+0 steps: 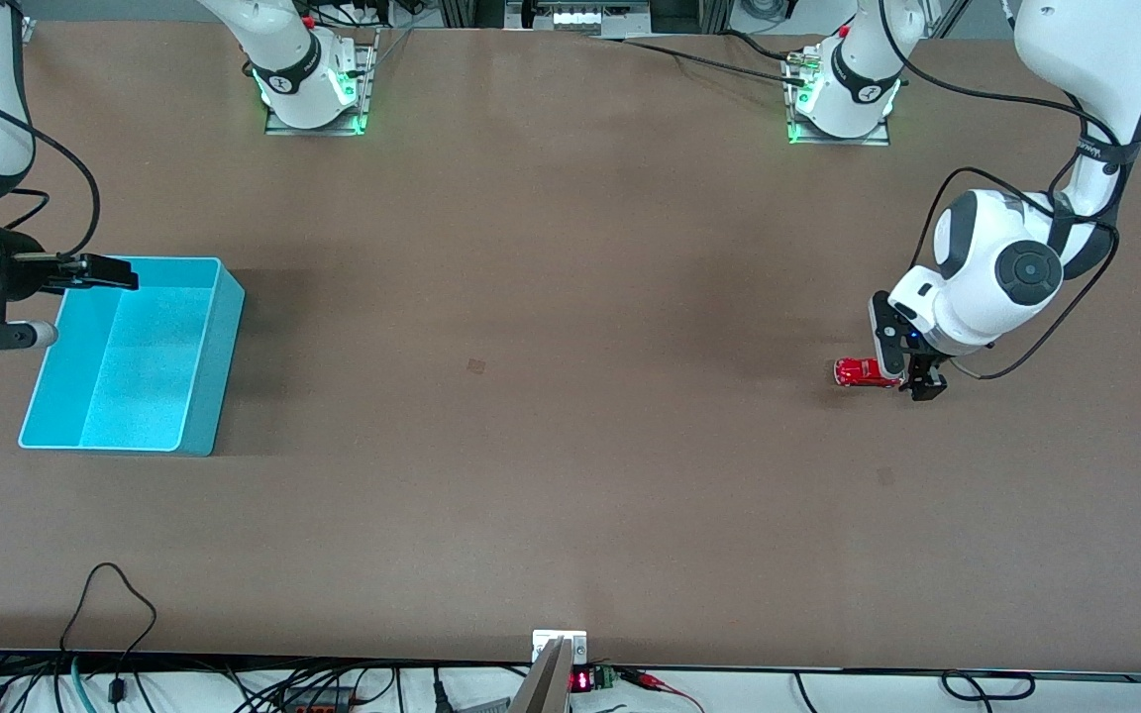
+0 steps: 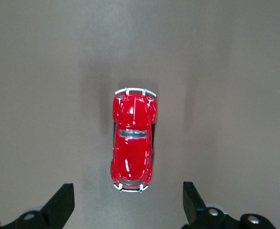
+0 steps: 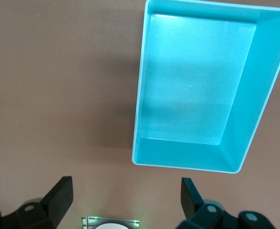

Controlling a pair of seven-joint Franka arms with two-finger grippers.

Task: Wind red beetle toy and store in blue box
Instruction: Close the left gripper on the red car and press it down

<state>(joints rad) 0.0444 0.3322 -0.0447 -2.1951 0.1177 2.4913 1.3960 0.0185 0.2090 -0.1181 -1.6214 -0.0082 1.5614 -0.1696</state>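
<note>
Toward the right arm's end of the counter (image 1: 551,297) sits the blue box (image 1: 135,356), a bright cyan bin of thin, smooth plastic with tall walls, rounded corners and no lid. Its inner floor has a faint grainy sheen, and nothing lies in it. The right gripper (image 1: 85,302) hangs over the box's edge at that end, its black wedge-shaped fingers (image 3: 58,198) spread wide and holding nothing. In the right wrist view the box (image 3: 197,90) appears as a tapered rectangle, cut off at its upper right corner by the picture's edge, its walls sloping inward to the floor, with the matte brown counter (image 3: 58,86) around it.

Between the box and the toy the counter is a flat, dull brown sheet with a fine, felt-like look and one small darker square mark (image 1: 475,365) near its middle.

Well apart from the box, toward the left arm's end of the counter, the red beetle toy (image 1: 862,372) stands on its wheels. It is tiny, glossy red, with a rounded humped body, dark windows and thin silvery-white bumpers at both ends. The left gripper (image 1: 912,371) is low, just above the counter, at one end of the toy, its black fingers (image 2: 61,205) wide apart and gripping nothing. In the left wrist view the toy (image 2: 132,143) lies lengthwise in line with the gap between the two fingers, its nearer bumper just short of them and touching neither.
</note>
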